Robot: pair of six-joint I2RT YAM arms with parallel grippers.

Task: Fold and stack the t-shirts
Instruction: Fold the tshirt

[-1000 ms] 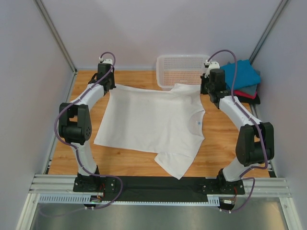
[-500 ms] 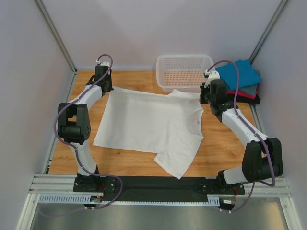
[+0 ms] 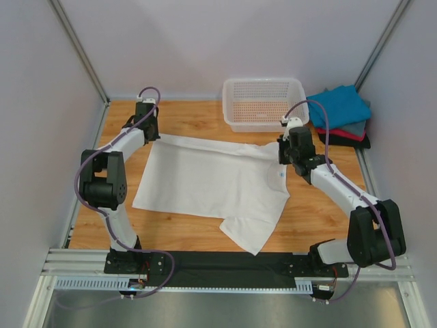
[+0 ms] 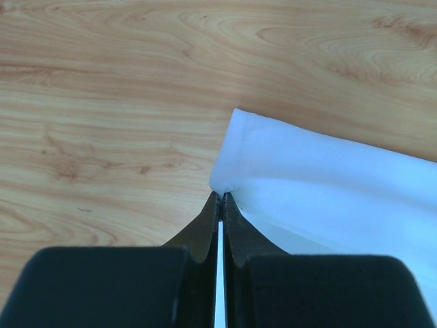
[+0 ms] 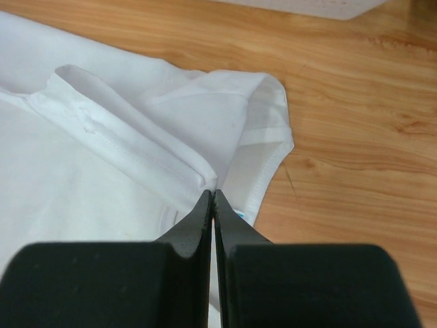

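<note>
The two black fingers [image 4: 205,229] of the left gripper [image 4: 220,195] are pressed together on a corner of the plain white short-sleeved cloth t-shirt [image 4: 307,178]. A sliver of white shows in the slit between them. The right gripper [image 5: 211,193] is squeezed just as tight, its tips pinching a doubled ridge of cloth at the shoulder, beside the stitched seam and the turned-over sleeve. A small blue neck label [image 5: 240,214] peeks out next to the pads.

Both pinches sit on the shirt's edge nearest the white plastic mesh basket [image 3: 263,81], one in front of its right corner and the other well off to its left. Holding the two ends of one edge probably keeps that side straight, so it can be carried over the body as a clean lengthwise fold.

The rest of the shirt lies flat on the light wooden table [image 3: 314,212] in front of the basket, with one sleeve jutting out on the side away from it. Just right of the basket waits a pile of folded shirts [image 3: 341,106], teal on top, likely where this one goes.
</note>
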